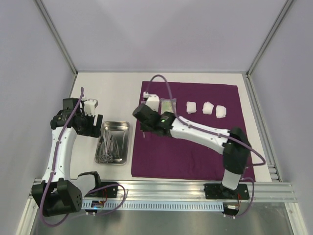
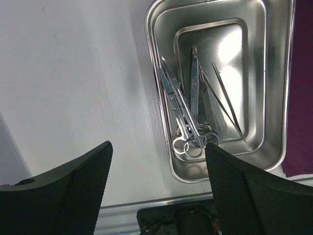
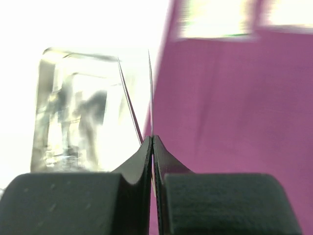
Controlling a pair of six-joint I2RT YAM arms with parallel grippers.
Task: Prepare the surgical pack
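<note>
Plainly, the right gripper is clamped on thin steel tweezers above the matte purple fabric sheet, beside the shiny rectangular tray of scissors, while the left gripper gapes wide.

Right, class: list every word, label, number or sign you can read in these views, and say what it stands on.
No text can be read in any view.
On the clear packet lying on the purple sheet, any print is too small to read.
On the steel tray and the scissors, no marks are legible.
</note>
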